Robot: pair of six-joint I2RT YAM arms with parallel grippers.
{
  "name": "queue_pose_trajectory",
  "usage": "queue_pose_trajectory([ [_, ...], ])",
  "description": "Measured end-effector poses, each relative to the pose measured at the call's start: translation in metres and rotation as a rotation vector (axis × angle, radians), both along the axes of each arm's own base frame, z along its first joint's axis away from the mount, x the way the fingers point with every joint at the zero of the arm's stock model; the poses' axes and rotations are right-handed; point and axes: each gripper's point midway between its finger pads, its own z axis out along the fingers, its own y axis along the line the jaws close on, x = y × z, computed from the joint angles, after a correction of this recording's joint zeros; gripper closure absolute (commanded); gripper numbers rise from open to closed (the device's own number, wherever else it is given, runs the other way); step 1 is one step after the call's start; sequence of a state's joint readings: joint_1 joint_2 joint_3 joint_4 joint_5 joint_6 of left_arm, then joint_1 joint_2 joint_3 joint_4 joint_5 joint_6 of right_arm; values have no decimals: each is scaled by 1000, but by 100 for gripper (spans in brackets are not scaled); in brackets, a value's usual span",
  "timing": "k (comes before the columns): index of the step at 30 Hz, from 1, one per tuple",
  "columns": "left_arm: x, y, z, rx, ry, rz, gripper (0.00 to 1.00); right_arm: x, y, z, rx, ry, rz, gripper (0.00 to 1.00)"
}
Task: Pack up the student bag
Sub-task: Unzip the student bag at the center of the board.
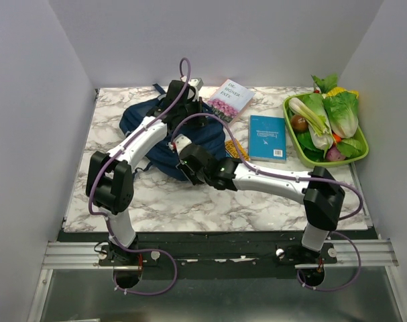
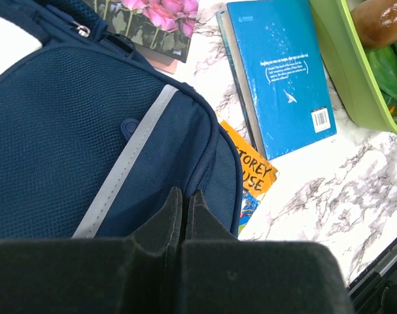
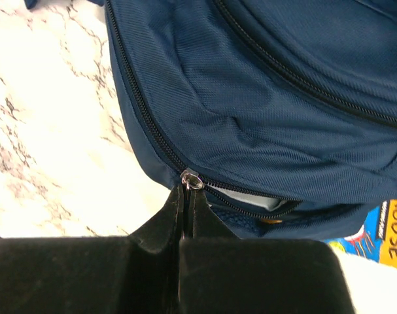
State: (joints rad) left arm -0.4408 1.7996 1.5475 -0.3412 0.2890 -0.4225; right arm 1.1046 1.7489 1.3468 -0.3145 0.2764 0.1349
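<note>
right gripper point(image 3: 187, 191) is pinching the zip pull point(image 3: 192, 179) — slide it flat along the bag point(image 3: 283, 98), not up. left gripper point(image 2: 183, 196), clamped shut, should brace it.

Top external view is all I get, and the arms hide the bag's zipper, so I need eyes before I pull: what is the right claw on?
Observer: The right claw is shut, its tips at the metal zipper pull on the student bag; the pull looks pinched.
Operator: Is that zipper open at all?
Observer: Partly. Beside the pull, a gap shows something pale inside.
Operator: And the left claw?
Observer: The left claw is shut over navy fabric beside a grey stripe; whether it pinches any fabric I cannot tell.
</note>
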Motion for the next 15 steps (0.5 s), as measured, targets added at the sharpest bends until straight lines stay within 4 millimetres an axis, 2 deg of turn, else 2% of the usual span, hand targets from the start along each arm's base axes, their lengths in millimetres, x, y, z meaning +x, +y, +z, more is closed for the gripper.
queue_pose_trajectory([
  [6, 1, 4, -1, 5, 5, 7, 100, 8, 25, -7, 13, -5, 16, 84],
  [9, 1, 6, -2, 14, 2, 0, 100, 8, 28, -8, 18, -9, 22, 72],
  [10, 1, 6, -3, 19, -1, -7, 100, 8, 29, -8, 20, -10, 24, 60],
  [15, 1, 14, 6, 41, -51, -48, 100, 1, 37, -3, 63, -12, 50, 40],
])
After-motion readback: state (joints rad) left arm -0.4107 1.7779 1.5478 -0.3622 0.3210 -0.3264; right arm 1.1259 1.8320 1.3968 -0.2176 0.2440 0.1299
